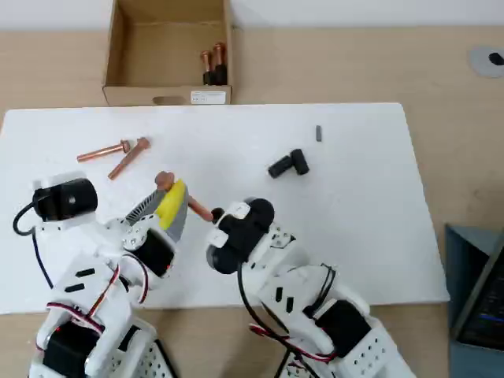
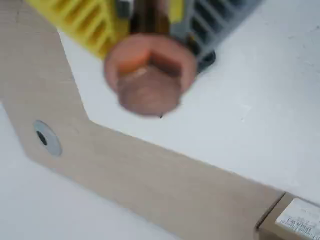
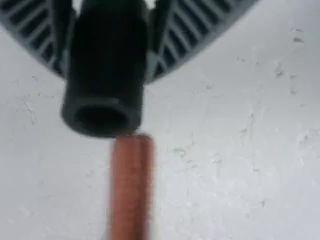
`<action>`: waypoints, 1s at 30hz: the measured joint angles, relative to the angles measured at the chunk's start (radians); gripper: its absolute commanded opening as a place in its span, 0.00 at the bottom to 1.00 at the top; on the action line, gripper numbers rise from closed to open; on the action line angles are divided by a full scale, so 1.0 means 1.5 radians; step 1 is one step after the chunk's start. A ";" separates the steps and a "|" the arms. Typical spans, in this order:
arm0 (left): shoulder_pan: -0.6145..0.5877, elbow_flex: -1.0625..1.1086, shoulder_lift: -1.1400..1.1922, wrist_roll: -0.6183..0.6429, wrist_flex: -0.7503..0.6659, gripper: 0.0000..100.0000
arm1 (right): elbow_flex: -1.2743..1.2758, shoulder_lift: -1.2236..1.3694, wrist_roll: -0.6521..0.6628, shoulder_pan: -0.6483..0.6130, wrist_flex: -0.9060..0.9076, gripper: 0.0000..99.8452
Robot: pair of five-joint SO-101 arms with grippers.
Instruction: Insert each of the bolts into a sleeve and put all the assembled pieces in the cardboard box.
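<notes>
My left gripper (image 1: 169,205), with one yellow and one grey finger, is shut on a copper bolt (image 1: 164,180); its head (image 2: 150,75) faces the left wrist camera. My right gripper (image 3: 107,20) is shut on a black sleeve (image 3: 105,80). The bolt's threaded tip (image 3: 131,185) sits right at the sleeve's open mouth, just below its rim. In the high view the right gripper (image 1: 220,220) meets the bolt's shaft (image 1: 199,210) near the white mat's front middle. Two loose bolts (image 1: 118,153) lie at the mat's left. Two loose sleeves (image 1: 287,164) lie right of centre.
The cardboard box (image 1: 118,47) stands beyond the mat's far edge, and two assembled pieces (image 1: 213,67) lean in its right corner. A small dark pin (image 1: 318,133) lies on the mat (image 1: 378,236). A box corner (image 2: 295,220) and a table grommet (image 2: 42,137) appear in the left wrist view.
</notes>
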 measured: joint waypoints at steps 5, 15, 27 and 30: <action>0.000 0.021 0.000 0.000 -0.029 0.00 | 0.000 0.000 0.000 -0.017 0.000 0.01; 0.000 0.023 0.000 -0.015 -0.001 0.00 | 0.000 0.000 0.000 -0.017 0.000 0.01; 0.122 0.023 -0.004 -0.052 0.040 0.00 | -0.013 0.000 0.001 -0.016 0.000 0.01; 0.155 0.044 -0.004 -0.062 0.040 0.00 | -0.030 -0.002 0.001 -0.016 0.001 0.01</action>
